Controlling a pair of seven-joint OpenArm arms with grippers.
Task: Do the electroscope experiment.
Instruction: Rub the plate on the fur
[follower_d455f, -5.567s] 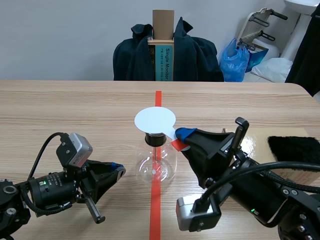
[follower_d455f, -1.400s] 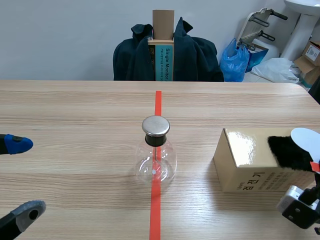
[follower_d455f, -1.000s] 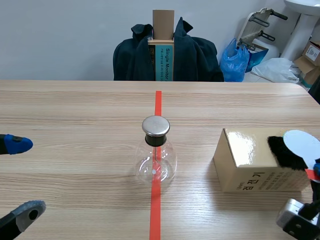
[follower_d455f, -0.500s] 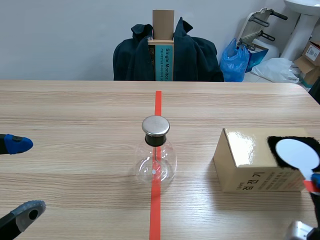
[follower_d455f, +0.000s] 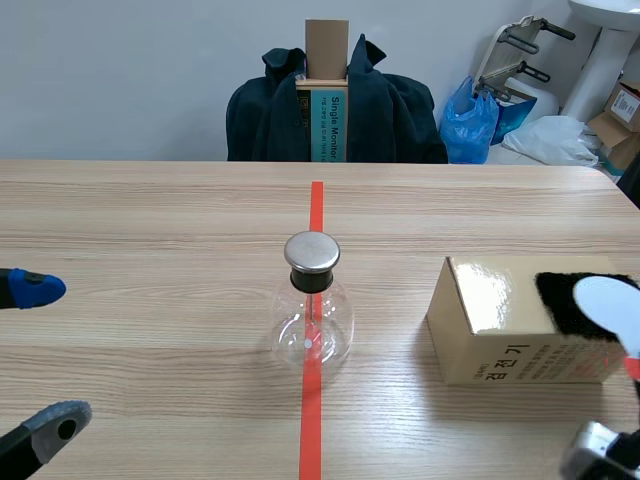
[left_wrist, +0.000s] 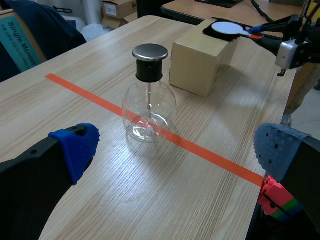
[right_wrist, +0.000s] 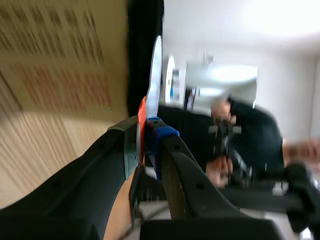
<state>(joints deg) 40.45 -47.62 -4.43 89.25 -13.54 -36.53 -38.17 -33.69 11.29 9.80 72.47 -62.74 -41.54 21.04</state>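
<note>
A glass electroscope flask (follower_d455f: 312, 318) with a metal cap (follower_d455f: 312, 252) stands on the red tape line at mid-table; the left wrist view shows this flask (left_wrist: 149, 107) ahead of my gripper. My left gripper (follower_d455f: 40, 355) is open at the near left edge, well apart from the flask, with its pads (left_wrist: 80, 145) spread wide. My right gripper (right_wrist: 145, 132) is shut on the red handle of a white disc paddle (follower_d455f: 608, 297). The disc lies against a black fur cloth (follower_d455f: 565, 300) on top of a tan box (follower_d455f: 500, 325).
Behind the table's far edge a chair draped with a dark jacket (follower_d455f: 335, 110) holds an upright carton. A blue bag (follower_d455f: 470, 120) and other clutter lie at the back right. The box stands close to the table's right edge.
The white disc has moved right, from above the flask to the black cloth on the box. My left gripper has moved up and away to the left and opened; the flask has stayed put.
</note>
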